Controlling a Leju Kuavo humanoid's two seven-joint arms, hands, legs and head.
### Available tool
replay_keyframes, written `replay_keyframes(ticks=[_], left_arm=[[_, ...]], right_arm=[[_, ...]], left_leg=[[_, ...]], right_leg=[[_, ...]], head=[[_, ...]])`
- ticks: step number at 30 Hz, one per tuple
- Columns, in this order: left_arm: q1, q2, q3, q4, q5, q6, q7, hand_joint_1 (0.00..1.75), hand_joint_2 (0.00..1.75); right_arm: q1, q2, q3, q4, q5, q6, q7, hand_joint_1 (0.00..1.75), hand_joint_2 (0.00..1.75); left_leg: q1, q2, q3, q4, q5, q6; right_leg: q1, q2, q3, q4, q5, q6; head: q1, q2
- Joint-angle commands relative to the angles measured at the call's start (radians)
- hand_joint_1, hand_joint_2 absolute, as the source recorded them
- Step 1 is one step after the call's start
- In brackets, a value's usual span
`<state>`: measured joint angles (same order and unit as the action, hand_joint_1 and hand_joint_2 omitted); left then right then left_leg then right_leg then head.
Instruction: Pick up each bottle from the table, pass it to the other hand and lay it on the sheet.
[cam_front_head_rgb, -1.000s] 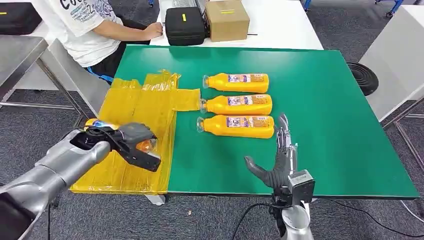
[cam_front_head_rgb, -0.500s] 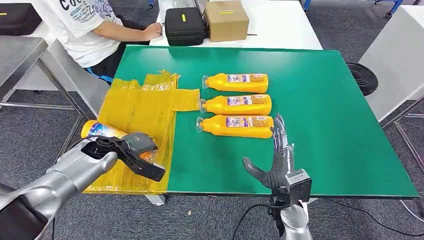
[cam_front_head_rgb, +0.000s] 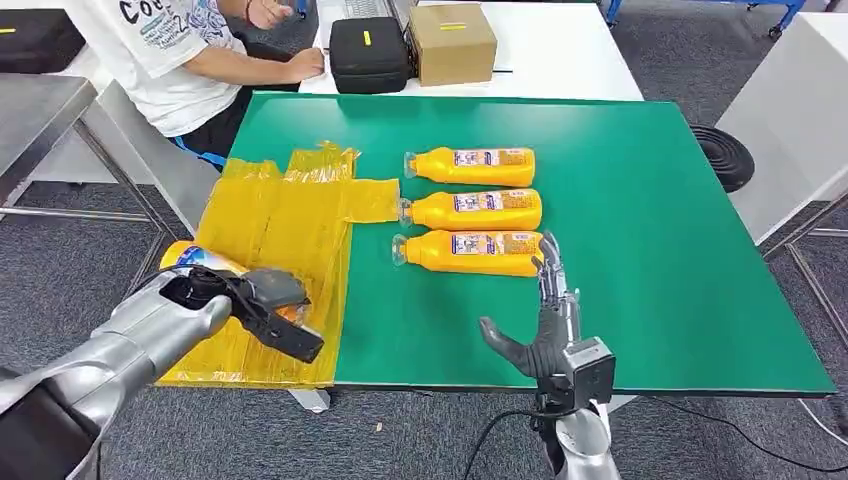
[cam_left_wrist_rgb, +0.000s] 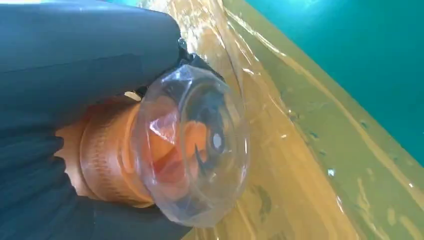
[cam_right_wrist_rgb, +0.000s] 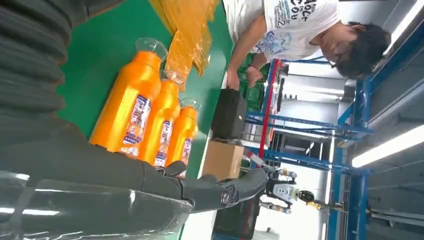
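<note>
left hand: the left hand (cam_front_head_rgb: 262, 300) is gripping a held bottle (cam_front_head_rgb: 200, 258) over the near part of the yellow sheet (cam_front_head_rgb: 285, 215); dark fingers are covering most of the bottle's body, so only its label end and a bit of orange are peeking out
left wrist view: the held bottle's clear cap (cam_left_wrist_rgb: 192, 145) is pointing right at the lens, with the orange neck behind it half buried under the hand; can't really tell if the bottle is touching the sheet
right hand: the right hand (cam_front_head_rgb: 545, 315) is standing fingers-up and spread, holding nothing, with its fingertips just beside the nearest bottle (cam_front_head_rgb: 470, 252)
other bottles: the middle bottle (cam_front_head_rgb: 472, 209) and far bottle (cam_front_head_rgb: 470, 165) are lying in a row on the green bench (cam_front_head_rgb: 650, 200), caps pointing toward the sheet
background: a person (cam_front_head_rgb: 170, 50) is sitting at the far corner, cut off by the frame edge, next to a black case (cam_front_head_rgb: 370, 52) and a cardboard box (cam_front_head_rgb: 453, 40)
</note>
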<state>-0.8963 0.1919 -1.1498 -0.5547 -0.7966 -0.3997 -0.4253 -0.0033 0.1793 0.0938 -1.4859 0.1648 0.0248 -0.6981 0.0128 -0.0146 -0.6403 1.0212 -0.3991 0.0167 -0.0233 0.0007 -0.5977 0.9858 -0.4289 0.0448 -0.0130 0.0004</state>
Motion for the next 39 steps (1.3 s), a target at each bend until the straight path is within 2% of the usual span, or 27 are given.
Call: replay_keyframes(ticks=[1,4,5,12,39], left_arm=[[-0.027,0.008,-0.034,0.065,0.044,-0.074,-0.053,1.12,1.75],[-0.024,0.019,-0.044,0.058,0.046,-0.077,-0.063,0.73,1.75],[-0.024,0.02,-0.043,0.058,0.054,-0.087,-0.068,0.52,1.75],[-0.025,0.023,-0.049,0.049,0.077,-0.101,-0.068,0.05,1.75],[-0.015,0.014,-0.046,0.051,0.108,-0.085,-0.068,0.0,1.75]], right_arm=[[-0.062,-0.035,0.044,0.094,-0.015,-0.007,0.0,0.0,1.75],[-0.07,-0.038,0.057,0.107,-0.022,-0.015,0.0,0.0,1.75],[-0.072,-0.04,0.061,0.108,-0.026,-0.018,0.0,0.0,1.75],[-0.07,-0.044,0.071,0.108,-0.038,-0.037,0.0,0.0,1.75],[-0.053,-0.046,0.069,0.092,-0.034,-0.042,0.0,0.0,1.75]], left_leg=[[0.001,0.003,0.002,0.0,-0.001,0.0],[0.0,0.005,0.004,-0.001,-0.001,0.0],[0.001,0.006,0.005,-0.002,-0.002,0.0],[0.001,0.004,0.004,-0.001,-0.001,0.0],[0.0,0.002,0.002,-0.001,-0.001,0.0]], right_leg=[[0.001,0.002,0.002,-0.001,0.0,-0.002],[0.001,0.003,0.003,-0.001,0.0,-0.002],[0.001,0.004,0.005,-0.002,0.0,-0.003],[0.001,0.002,0.003,-0.001,0.0,-0.003],[0.0,0.001,0.002,-0.001,0.0,-0.001]], head=[[0.0,0.0],[0.0,0.0],[0.0,0.0],[0.0,0.0],[0.0,0.0]])
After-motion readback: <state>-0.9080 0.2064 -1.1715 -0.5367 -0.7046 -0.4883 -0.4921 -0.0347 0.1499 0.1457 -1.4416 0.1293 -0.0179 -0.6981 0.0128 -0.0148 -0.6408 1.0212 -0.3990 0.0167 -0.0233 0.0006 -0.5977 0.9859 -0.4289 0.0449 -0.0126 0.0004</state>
